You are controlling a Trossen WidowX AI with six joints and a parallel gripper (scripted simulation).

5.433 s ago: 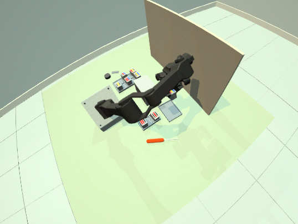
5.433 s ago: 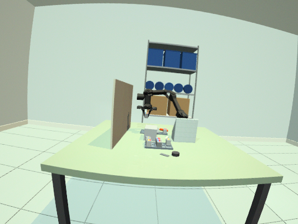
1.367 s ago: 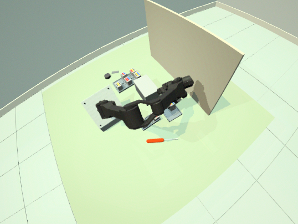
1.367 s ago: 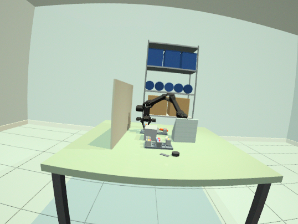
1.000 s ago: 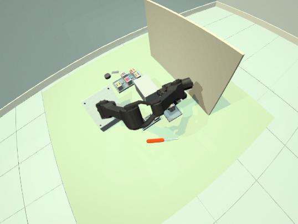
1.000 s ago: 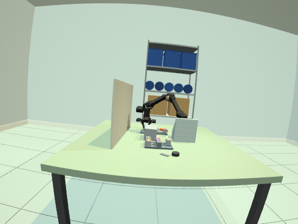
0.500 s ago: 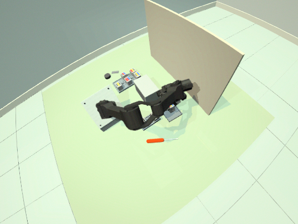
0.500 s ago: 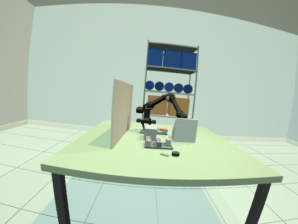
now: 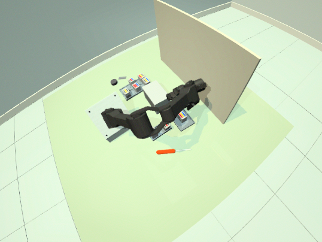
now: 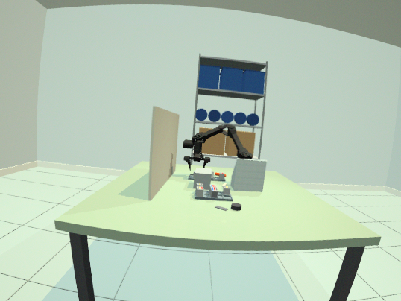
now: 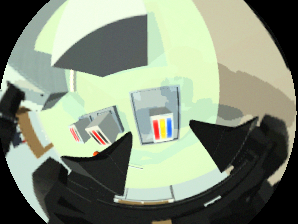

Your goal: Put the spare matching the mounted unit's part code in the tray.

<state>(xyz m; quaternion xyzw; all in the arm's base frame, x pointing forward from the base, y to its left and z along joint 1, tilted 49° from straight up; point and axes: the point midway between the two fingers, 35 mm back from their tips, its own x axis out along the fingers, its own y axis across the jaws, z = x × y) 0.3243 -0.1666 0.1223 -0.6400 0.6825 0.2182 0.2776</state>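
Gripper (image 10: 197, 166) (image 11: 161, 128) is above the tray (image 9: 189, 124) (image 11: 142, 100), its fingers wide apart with nothing between them. Inside the tray stands the spare (image 9: 182, 115) (image 11: 162, 126), which has red, yellow and blue stripes on its top. An orange screwdriver (image 9: 166, 151) is lying on the tabletop (image 9: 128, 180) (image 10: 179, 220), apart from the tray.

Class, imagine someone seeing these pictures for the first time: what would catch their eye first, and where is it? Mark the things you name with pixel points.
Probably the tall tan panel (image 9: 206, 57) (image 10: 162, 153), standing upright on the green table (image 9: 167, 191) (image 10: 216, 223) beside the black robot arm (image 9: 142, 126) (image 10: 236, 141). Next, the orange-handled screwdriver (image 9: 166, 151) (image 10: 218, 174), lying near the arm. The wrist view draws the eye to a block striped red, yellow and blue (image 11: 162, 127) in the tray (image 11: 142, 107) (image 9: 188, 125), below the open fingers.
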